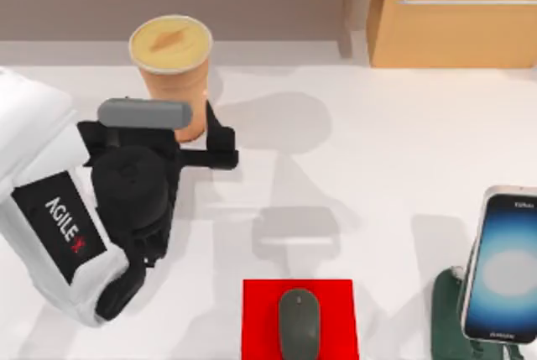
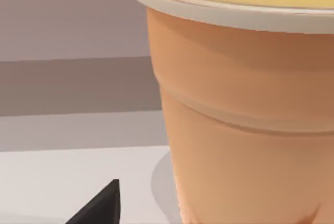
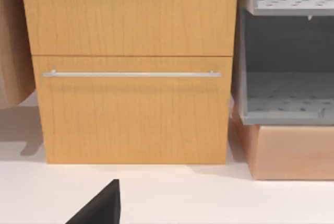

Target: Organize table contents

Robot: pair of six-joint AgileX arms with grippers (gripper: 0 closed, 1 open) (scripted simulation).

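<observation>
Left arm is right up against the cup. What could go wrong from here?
1. The left gripper sits low beside the tall orange-tan cup with the yellow top, so a sideways nudge may tip the tall cup onto the white table.
2. In the left wrist view the cup looms off to one side, so the fingers may close off-centre and slip.
3. A toppled cup might roll toward the dark grey oval mouse on the red square pad.

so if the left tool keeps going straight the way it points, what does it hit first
Most likely the cup: the left tool points at its side from close by, and the cup looms large in the left wrist view.
</observation>
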